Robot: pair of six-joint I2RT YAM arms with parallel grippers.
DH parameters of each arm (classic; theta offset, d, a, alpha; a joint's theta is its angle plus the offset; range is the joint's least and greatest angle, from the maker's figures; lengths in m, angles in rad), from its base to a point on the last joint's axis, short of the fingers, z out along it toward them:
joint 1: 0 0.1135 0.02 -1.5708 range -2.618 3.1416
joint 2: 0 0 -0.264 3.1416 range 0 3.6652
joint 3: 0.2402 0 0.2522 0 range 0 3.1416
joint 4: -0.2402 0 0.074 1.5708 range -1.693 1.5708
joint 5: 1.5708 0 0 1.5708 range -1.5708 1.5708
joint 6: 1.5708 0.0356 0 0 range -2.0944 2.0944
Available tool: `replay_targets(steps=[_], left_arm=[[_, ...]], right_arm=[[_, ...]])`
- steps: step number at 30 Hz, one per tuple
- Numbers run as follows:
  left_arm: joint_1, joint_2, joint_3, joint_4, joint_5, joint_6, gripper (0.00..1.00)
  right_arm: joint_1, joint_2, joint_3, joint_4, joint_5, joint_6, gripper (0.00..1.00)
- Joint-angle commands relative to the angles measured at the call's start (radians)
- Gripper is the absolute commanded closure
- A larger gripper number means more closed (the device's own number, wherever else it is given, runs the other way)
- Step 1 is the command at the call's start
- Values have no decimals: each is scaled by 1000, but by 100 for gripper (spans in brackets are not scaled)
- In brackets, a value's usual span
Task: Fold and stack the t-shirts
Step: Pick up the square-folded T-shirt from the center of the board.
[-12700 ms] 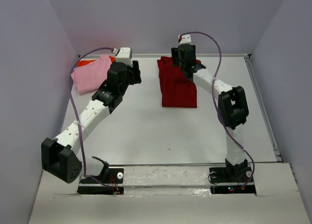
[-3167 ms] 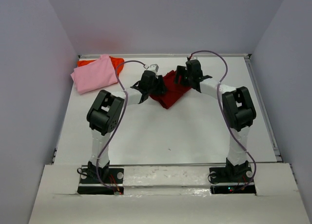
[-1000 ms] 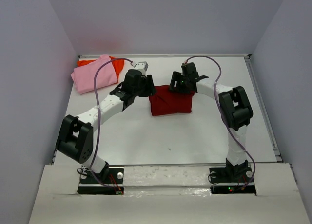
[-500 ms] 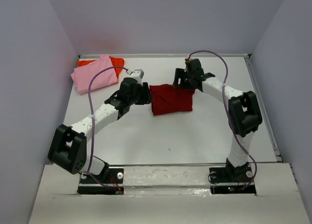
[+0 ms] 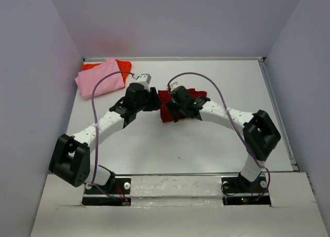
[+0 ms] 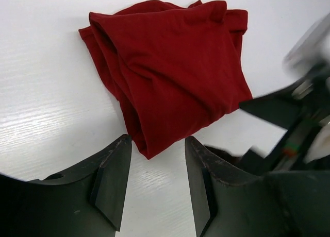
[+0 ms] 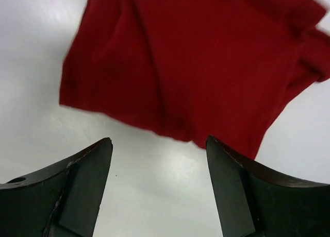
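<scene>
A dark crimson t-shirt lies folded in a small bundle mid-table, mostly covered by my right wrist in the top view. My left gripper is open at the shirt's left edge. In the left wrist view, one corner of the crimson shirt reaches just between the fingertips of the left gripper. My right gripper hovers open over the bundle. In the right wrist view the crimson shirt lies just beyond the right gripper, whose jaws enclose only bare table. The pink t-shirt lies on the orange-red t-shirt at the far left corner.
The white table is walled at the back and both sides. The right arm's wrist shows blurred close beside the left gripper, on the right in the left wrist view.
My right gripper has swung from the shirt's far right edge to over its middle, moving left and nearer. The left gripper pulled back slightly left, then stayed at the shirt's edge.
</scene>
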Motion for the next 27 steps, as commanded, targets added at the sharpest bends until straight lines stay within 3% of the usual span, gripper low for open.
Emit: replay_targets(steps=[1,12,23,25,27], left_arm=[[0,-50,0,-9,-22,11,44],[17,-116,-43,-16,-7,4,44],[29,-153,-107,14,7,-25,44],[29,-158,-123,25,13,-31,44],[29,-158,-133,31,14,-39,44]], right_arm=[[71,19,-65,-52,178,-80,21],[94,59,-101,39,336,-102,21],[94,209,-9,115,257,-144,22],[94,252,1,129,230,-149,25],[94,277,11,134,199,-145,36]])
